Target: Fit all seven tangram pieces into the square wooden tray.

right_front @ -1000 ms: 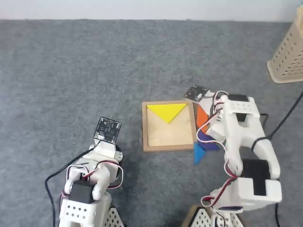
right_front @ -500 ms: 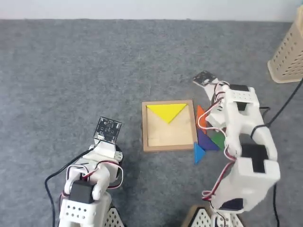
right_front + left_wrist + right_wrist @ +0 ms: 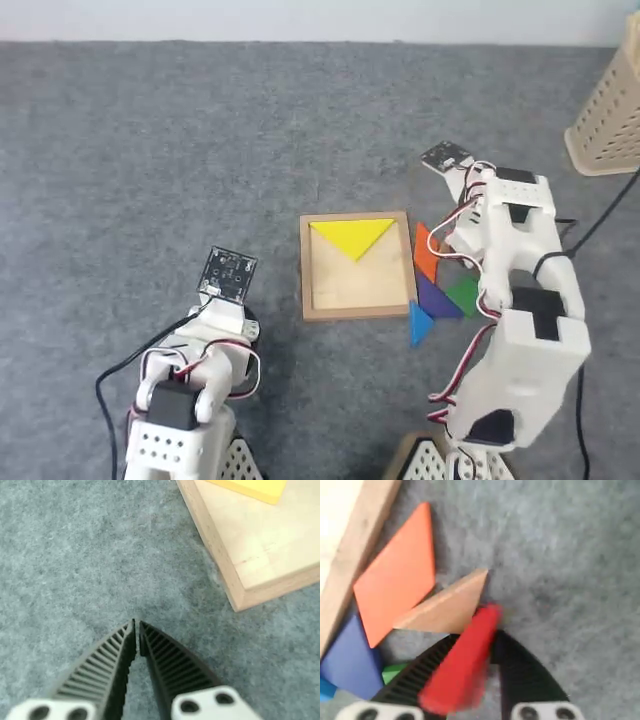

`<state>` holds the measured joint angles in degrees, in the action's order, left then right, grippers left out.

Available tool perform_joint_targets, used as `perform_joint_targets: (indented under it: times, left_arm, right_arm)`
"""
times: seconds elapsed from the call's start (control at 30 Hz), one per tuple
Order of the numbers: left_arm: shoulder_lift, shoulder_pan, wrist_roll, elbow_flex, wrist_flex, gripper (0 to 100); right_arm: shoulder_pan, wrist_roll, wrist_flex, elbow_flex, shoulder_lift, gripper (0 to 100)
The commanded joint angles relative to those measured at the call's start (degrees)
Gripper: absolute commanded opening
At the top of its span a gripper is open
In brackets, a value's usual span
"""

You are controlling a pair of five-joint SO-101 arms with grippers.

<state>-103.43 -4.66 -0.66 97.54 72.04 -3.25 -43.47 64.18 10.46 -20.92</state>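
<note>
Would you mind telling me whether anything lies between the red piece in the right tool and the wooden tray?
Yes. The orange piece and a plain wooden triangle lie on the carpet between the red piece, gripped in the right tool, and the tray's near rim.

red piece (image 3: 465, 655): blurred in the right wrist view. Its lower part is clamped between the fingers of the right gripper (image 3: 476, 635), so its outline cannot be told.
green piece (image 3: 395, 672): a small corner shows beside one finger, the rest hidden behind it.
purple piece (image 3: 347, 667): cut off by the picture's edge.
wooden tray (image 3: 220, 565): in the left wrist view one corner is in frame; the rest runs off the picture.
yellow triangle (image 3: 255, 487): just its tip in frame there.
slotted basket (image 3: 608, 110): cut off by the high view's edge.
</note>
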Motion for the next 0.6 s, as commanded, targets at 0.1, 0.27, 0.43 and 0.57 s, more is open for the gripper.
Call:
perform_joint_targets:
  times: [0.1, 0.27, 0.43, 0.57]
  left_arm:
    - [-1.1, 0.2, 0.4, -1.0, 0.4, 1]
    - [-1.1, 0.2, 0.4, -1.0, 0.4, 1]
    - [-1.1, 0.2, 0.4, -1.0, 0.4, 1]
    - [-1.1, 0.2, 0.4, -1.0, 0.4, 1]
  right_arm:
    - [-1.6, 6.3, 1.2, -3.5, 0.3, 0.8]
    - [-4.3, 12.1, 5.8, -8.1, 2.9, 0.8]
    - [-2.0, 15.4, 13.9, -10.5, 10.7, 0.8]
    - [5.0, 19.6, 17.5, -9.3, 17.1, 0.8]
